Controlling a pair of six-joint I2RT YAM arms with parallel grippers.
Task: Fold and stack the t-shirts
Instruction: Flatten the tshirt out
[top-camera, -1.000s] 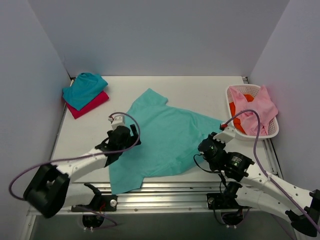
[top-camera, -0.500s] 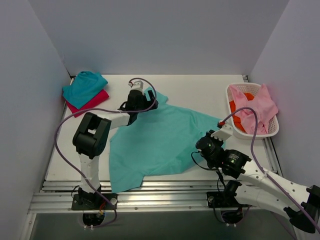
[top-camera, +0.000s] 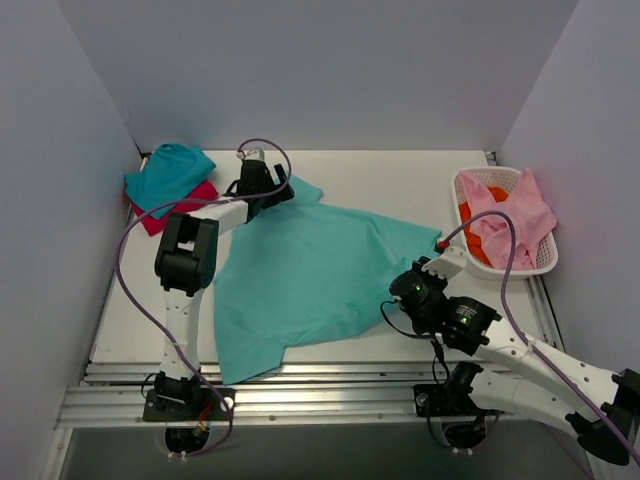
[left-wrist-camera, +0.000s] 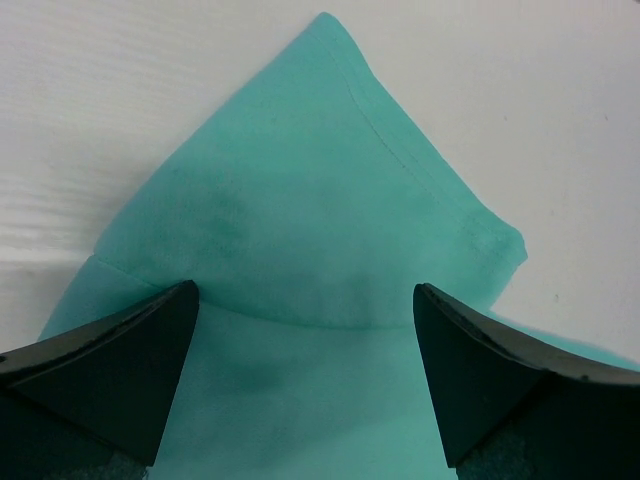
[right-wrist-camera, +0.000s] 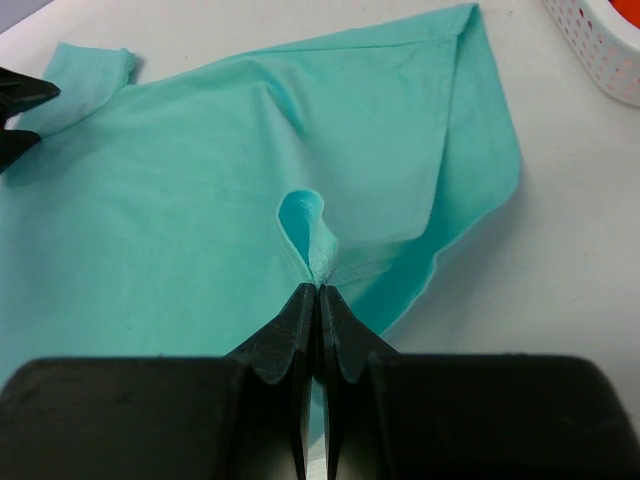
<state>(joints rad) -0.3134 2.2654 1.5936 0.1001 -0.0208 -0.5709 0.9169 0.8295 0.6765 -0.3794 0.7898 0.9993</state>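
Left end effector (left-wrist-camera: 305, 300): jaws spread wide and holding nothing. It is poised over the far sleeve corner of the mint shirt (left-wrist-camera: 300, 200). I cannot tell whether the tips press the cloth.

Right end effector (right-wrist-camera: 318, 290): clenched, with a small raised fold of the mint shirt's (right-wrist-camera: 180, 200) right-hand edge pinched between the tips.

The mint shirt (top-camera: 310, 270) lies spread across the middle of the counter (top-camera: 400, 185), its near hem close to the front rail. The teal shirt (top-camera: 165, 175) sits on the magenta one (top-camera: 150, 222) in the far left corner, near the left end effector (top-camera: 262, 185). There is bare counter behind the mint shirt. A narrower strip separates its right corner from the basket (top-camera: 545, 262) at the right edge.

Against half a second earlier, the left end effector has shifted left toward the stack, and the sleeve corner sits further left with it. The right end effector (top-camera: 412, 290) has barely moved.
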